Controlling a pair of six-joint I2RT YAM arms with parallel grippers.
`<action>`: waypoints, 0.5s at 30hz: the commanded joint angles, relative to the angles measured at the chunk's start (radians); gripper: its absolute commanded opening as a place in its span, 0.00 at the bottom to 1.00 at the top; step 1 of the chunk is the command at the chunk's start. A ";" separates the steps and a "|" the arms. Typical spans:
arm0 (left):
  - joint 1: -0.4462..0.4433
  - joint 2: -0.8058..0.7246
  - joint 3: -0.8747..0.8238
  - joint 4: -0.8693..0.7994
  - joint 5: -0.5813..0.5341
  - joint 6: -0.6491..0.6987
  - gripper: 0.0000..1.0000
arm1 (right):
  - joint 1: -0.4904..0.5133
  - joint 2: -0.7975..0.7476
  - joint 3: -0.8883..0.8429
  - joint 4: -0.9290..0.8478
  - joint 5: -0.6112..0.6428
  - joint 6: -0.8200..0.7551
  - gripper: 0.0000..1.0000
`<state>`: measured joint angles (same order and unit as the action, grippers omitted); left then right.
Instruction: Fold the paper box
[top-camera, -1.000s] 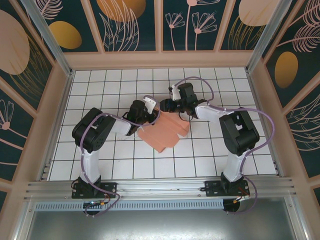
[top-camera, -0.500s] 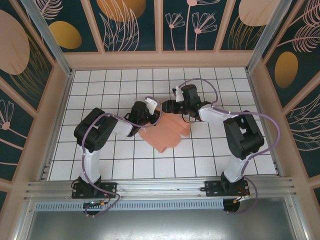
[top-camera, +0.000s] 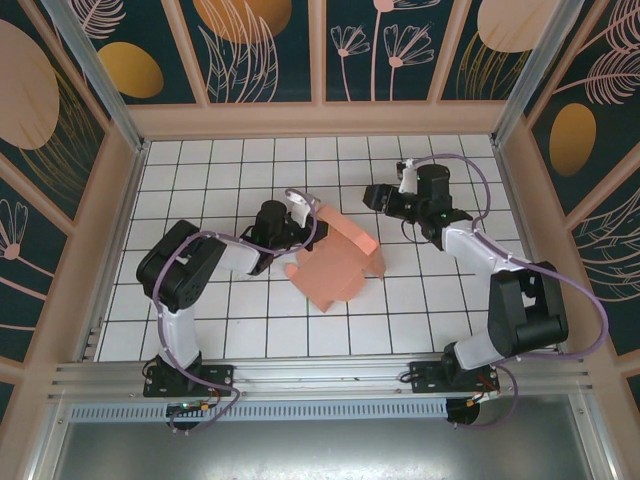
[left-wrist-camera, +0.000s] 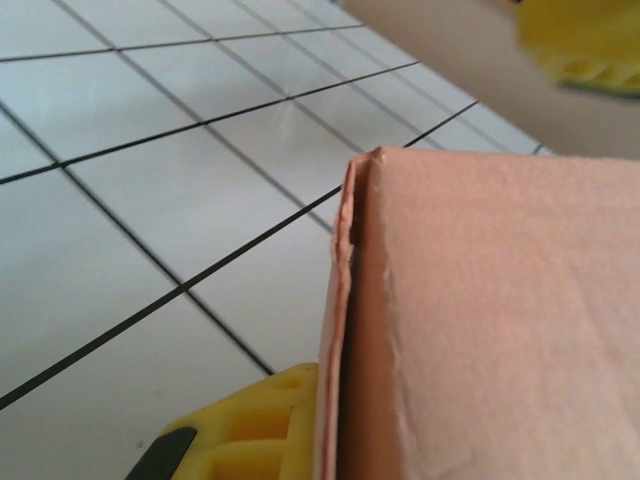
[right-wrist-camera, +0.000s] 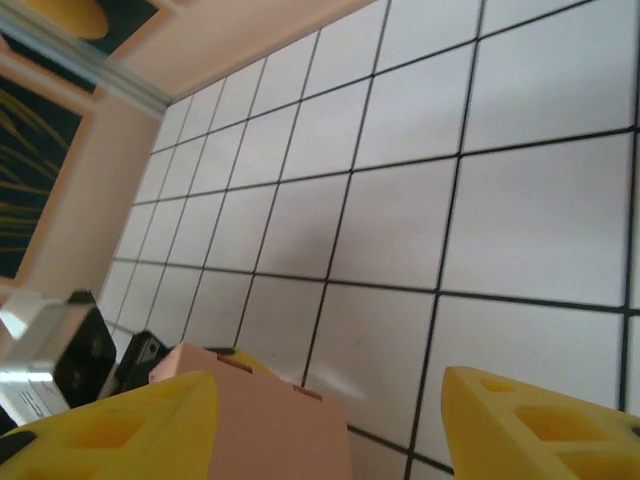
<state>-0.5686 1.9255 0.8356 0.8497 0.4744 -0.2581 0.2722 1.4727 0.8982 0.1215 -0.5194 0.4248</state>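
Almost at the middle of the white tiled tabletop (top-camera: 220, 180) lay the paper box (top-camera: 335, 262), made of salmon-pink thin card. It was only partly folded: the near part spread low over the tiles, and the far right part stood higher, with a darker shaded side wall. In the left wrist view, one corner of the paper box (left-wrist-camera: 480, 320) stood upright, and two layers of card met at its edge.

The left jaws were clenched on the far left edge of the box. The card went between the two yellow fingers (left-wrist-camera: 250, 435), one under the card and the other behind it. The left arm (top-camera: 215, 255) reached to the box from its left side.

The right jaws were released and grasped nothing. They hung near the far right corner of the box, apart from it. In the right wrist view the yellow fingers (right-wrist-camera: 110, 420) stood wide apart, and the top of the box (right-wrist-camera: 265, 415) showed just beside the left one, with bare tiles behind. The right arm (top-camera: 470, 245) came from the right side of the box.
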 joint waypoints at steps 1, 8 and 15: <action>0.001 -0.051 0.015 0.051 0.110 -0.057 0.00 | 0.018 0.007 -0.047 0.066 -0.125 -0.005 0.59; 0.001 -0.101 -0.002 0.086 0.133 -0.103 0.00 | 0.087 0.058 -0.047 0.119 -0.205 -0.010 0.51; 0.001 -0.136 -0.006 0.026 0.031 -0.118 0.00 | 0.161 0.077 -0.039 0.134 -0.214 -0.041 0.47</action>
<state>-0.5667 1.8309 0.8265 0.8574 0.5579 -0.3378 0.3847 1.5291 0.8436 0.2352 -0.6819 0.4198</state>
